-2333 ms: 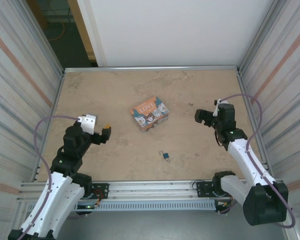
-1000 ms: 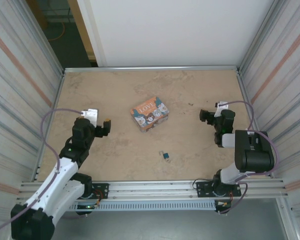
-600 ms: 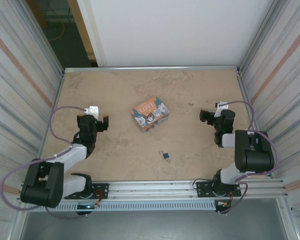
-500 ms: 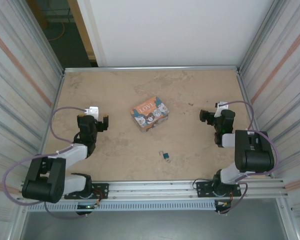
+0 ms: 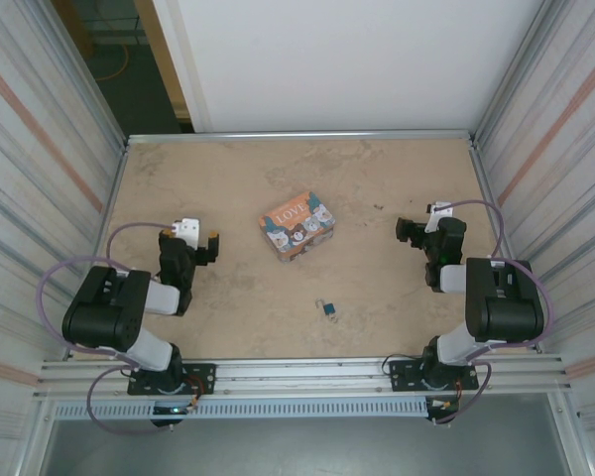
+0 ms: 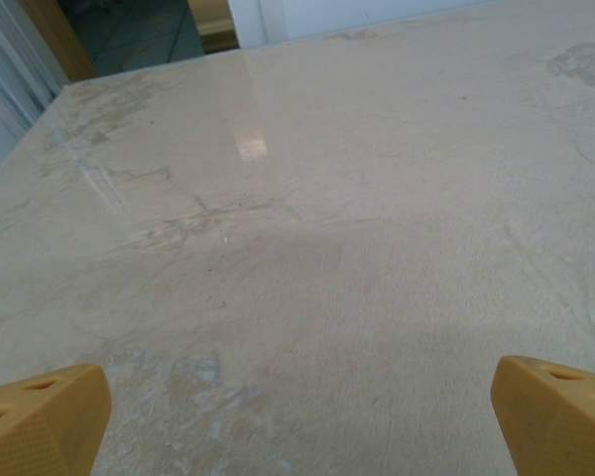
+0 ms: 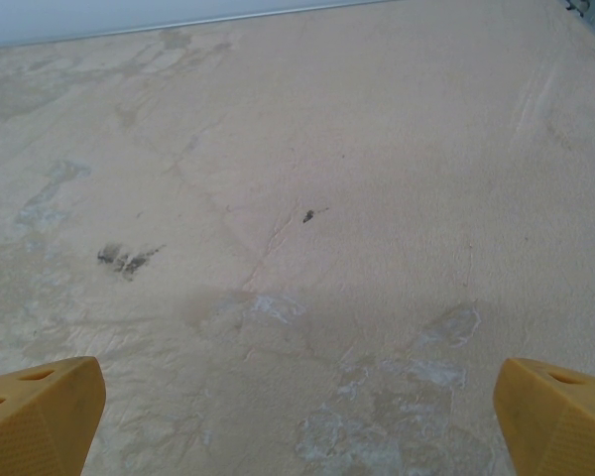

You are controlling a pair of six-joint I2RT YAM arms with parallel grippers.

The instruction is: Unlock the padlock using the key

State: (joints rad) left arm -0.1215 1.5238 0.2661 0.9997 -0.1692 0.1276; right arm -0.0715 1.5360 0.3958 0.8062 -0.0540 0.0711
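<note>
The tiny teal-blue padlock (image 5: 329, 309) lies on the table near the front middle, its thin silvery shackle pointing up-left. I cannot make out a key apart from it. My left gripper (image 5: 206, 247) sits low at the left, far from the padlock, and is open; in the left wrist view its yellow fingertips (image 6: 40, 416) stand wide apart over bare table. My right gripper (image 5: 405, 231) rests at the right, also open, its yellow fingertips (image 7: 560, 412) spread at the corners of the right wrist view with nothing between them.
An orange tin box (image 5: 297, 225) marked "LOVE" with cartoon cats stands at the table's middle, behind the padlock. Corrugated metal walls (image 5: 40, 198) close in both sides, and a white wall (image 5: 337, 59) stands at the back. Dark stains (image 7: 127, 258) mark the beige tabletop.
Both arms have folded down and back toward their bases, the right one first and then the left. The padlock and the tin box have not moved.
</note>
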